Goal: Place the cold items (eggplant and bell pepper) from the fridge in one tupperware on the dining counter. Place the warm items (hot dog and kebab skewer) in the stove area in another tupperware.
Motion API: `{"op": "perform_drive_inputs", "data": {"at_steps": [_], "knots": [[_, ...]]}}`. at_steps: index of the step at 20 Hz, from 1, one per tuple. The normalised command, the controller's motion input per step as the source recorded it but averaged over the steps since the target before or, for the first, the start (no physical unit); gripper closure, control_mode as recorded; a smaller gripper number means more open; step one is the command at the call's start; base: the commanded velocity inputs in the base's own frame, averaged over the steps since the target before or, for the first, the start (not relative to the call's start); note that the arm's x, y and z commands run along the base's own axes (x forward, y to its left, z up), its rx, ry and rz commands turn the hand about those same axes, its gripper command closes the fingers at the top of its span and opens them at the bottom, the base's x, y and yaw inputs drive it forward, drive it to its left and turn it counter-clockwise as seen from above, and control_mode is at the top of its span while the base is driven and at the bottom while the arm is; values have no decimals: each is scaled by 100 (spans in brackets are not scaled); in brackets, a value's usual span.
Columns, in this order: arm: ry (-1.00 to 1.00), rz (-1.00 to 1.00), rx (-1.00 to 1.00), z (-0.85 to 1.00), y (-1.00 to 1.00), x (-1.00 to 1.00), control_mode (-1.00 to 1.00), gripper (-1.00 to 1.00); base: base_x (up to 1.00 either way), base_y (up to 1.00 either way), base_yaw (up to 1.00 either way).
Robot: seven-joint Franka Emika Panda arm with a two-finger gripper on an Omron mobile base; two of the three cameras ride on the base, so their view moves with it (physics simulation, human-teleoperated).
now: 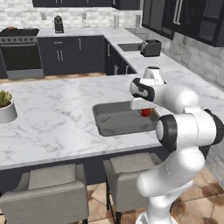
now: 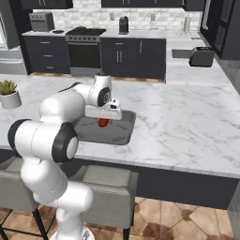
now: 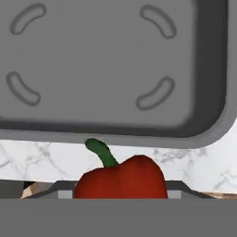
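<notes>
My gripper (image 1: 145, 110) is shut on a red bell pepper (image 1: 145, 112) with a green stem, hanging just above a grey tupperware (image 1: 101, 119) on the marble dining counter. From the right base view, the pepper (image 2: 103, 123) sits under the hand (image 2: 104, 118), over the tupperware (image 2: 127, 123) and near its front half. In the hand view the pepper (image 3: 121, 179) is low and centred, with the tupperware's bare ribbed floor (image 3: 102, 60) beyond it. The eggplant, hot dog and kebab skewer are out of view.
A potted plant (image 1: 5, 106) stands at the counter's left end. Two grey chairs (image 1: 48, 188) are tucked under the near edge. The stove (image 1: 19, 52), a toaster (image 1: 151, 47) and a sink (image 1: 129, 46) lie along the far counters.
</notes>
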Motion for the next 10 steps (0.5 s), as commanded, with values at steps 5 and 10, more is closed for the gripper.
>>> {"op": "perform_drive_inputs", "data": {"at_steps": [5, 10], "knots": [[5, 0, 0, -50, 0, 78, -100, 100, 0, 0, 0], [3, 0, 0, -42, -8, 64, -100, 100, 0, 0, 0]]}}
